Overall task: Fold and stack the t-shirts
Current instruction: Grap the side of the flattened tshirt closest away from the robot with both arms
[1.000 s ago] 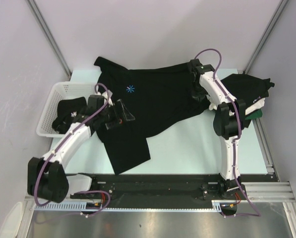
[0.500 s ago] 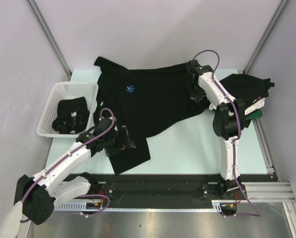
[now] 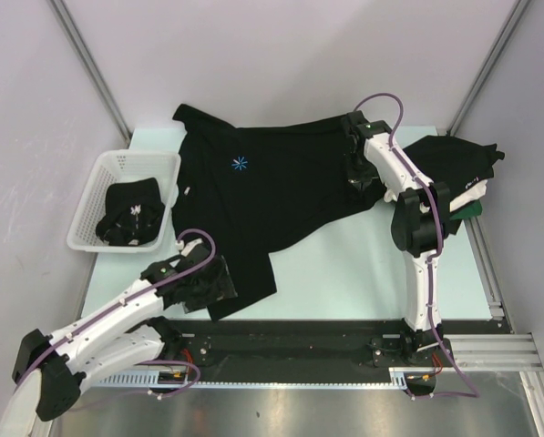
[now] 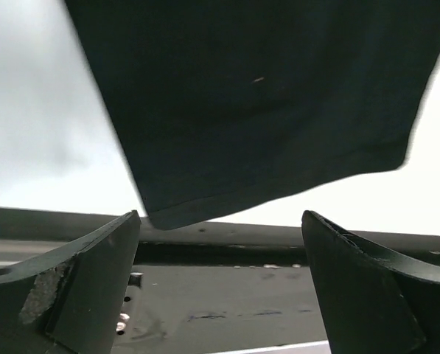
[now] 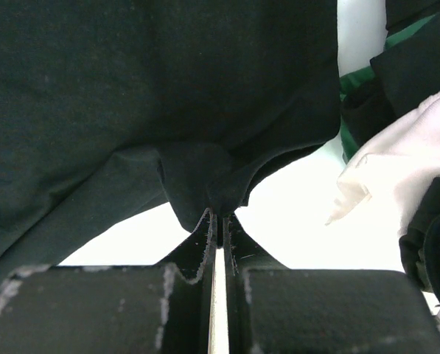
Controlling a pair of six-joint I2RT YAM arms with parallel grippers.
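Lying spread across the pale-green tabletop (image 3: 344,264): black cloth t-shirt with the blue starburst chest mark (image 3: 281,182), long axis running far-left to right, one lower flap trailing toward the near edge. A folded pile of black, white and green t-shirts (image 3: 454,164) is sitting at the far right, just beside it. The right gripper (image 3: 358,177) is pinching a fold at the shirt's right edge, jaws pressed together on cloth. The left gripper (image 3: 219,284) is hovering spread wide, gripping nothing, at the near-left flap. The flap's hem corner (image 4: 168,210) is lying just ahead of its left finger. My read: the left arm is nearer that corner, so a short forward advance looks enough.
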